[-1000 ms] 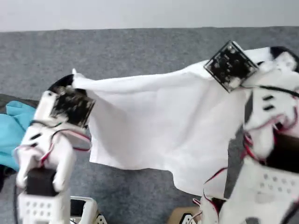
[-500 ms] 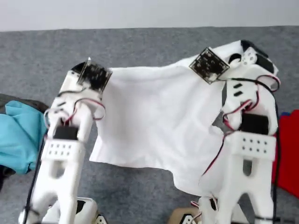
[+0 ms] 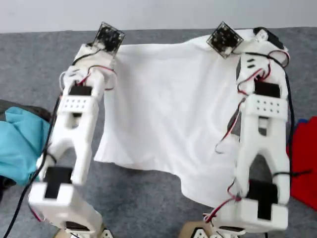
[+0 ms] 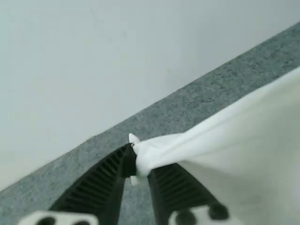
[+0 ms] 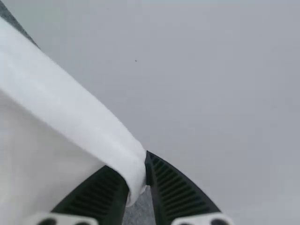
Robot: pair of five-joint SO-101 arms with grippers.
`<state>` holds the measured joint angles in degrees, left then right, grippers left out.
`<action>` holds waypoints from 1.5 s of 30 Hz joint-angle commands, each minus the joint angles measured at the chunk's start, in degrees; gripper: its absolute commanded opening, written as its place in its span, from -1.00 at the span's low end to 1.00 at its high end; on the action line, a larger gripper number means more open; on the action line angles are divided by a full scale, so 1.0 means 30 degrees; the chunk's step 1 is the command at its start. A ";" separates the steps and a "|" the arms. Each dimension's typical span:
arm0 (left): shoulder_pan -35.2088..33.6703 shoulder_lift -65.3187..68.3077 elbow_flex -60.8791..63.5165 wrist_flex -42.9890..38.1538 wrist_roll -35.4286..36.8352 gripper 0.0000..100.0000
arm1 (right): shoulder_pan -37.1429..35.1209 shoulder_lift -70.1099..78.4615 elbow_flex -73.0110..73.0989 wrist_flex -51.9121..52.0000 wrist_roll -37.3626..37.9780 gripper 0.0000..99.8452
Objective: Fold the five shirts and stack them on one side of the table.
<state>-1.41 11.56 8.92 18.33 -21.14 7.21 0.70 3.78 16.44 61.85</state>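
High view, white shirt (image 3: 168,109): it lay spread wide on the grey table (image 3: 39,64), in the middle between the two arms. Its far edge was stretched from one wrist to the other, and its near edge rested on the table.
High view, left arm (image 3: 74,109): it was stretched out along the shirt's left side, with the wrist at the far left corner.
High view, right arm (image 3: 260,114): it was stretched out over the shirt's right side, with the wrist at the far right corner.
High view, other clothes: a teal cloth (image 3: 20,144) lay at the table's left edge and a red cloth (image 3: 304,158) at its right edge.
Left wrist view, left gripper (image 4: 133,161): its two fingers were pressed together on a bunched corner of the white shirt. The cloth ran away from them in a tight fold above the table, with a pale wall (image 4: 93,56) behind.
Right wrist view, right gripper (image 5: 138,180): it was clamped on another corner of the white shirt. The cloth hung from the fingers as a broad band in front of the pale wall.
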 commanded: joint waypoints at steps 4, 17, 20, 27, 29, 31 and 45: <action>-0.0352 0.4923 -0.6374 0.2315 -0.0469 -0.99 | 0.0601 0.3355 -0.5275 -0.0454 0.0322 -0.98; -0.0293 1.2337 -1.6982 0.8615 -0.2784 -0.99 | 0.1275 0.5993 -0.8879 0.0571 0.2462 -0.98; -0.0147 1.3538 -1.8886 0.9289 -0.2784 -0.99 | 0.1509 0.5963 -0.8879 0.0689 0.2520 -0.98; -0.0117 1.4681 -2.3136 1.3626 -0.2784 -0.99 | 0.1392 0.5524 -0.8908 0.2242 0.2842 -0.98; -0.0117 1.4652 -2.4308 1.5560 -0.2813 -0.99 | 0.1216 0.4879 -0.8879 0.3971 0.2872 -0.98; -0.0117 1.4652 -2.5568 1.7465 -0.2842 -0.99 | 0.1128 0.4059 -0.8879 0.6168 0.2872 -0.98; -0.0117 1.4623 -2.8703 2.7429 -0.7267 -0.99 | 0.1216 -0.0190 -0.8850 1.9209 0.2872 -0.98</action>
<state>-1.32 56.57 -75.74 98.59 -41.71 9.14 5.10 -19.08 68.13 69.85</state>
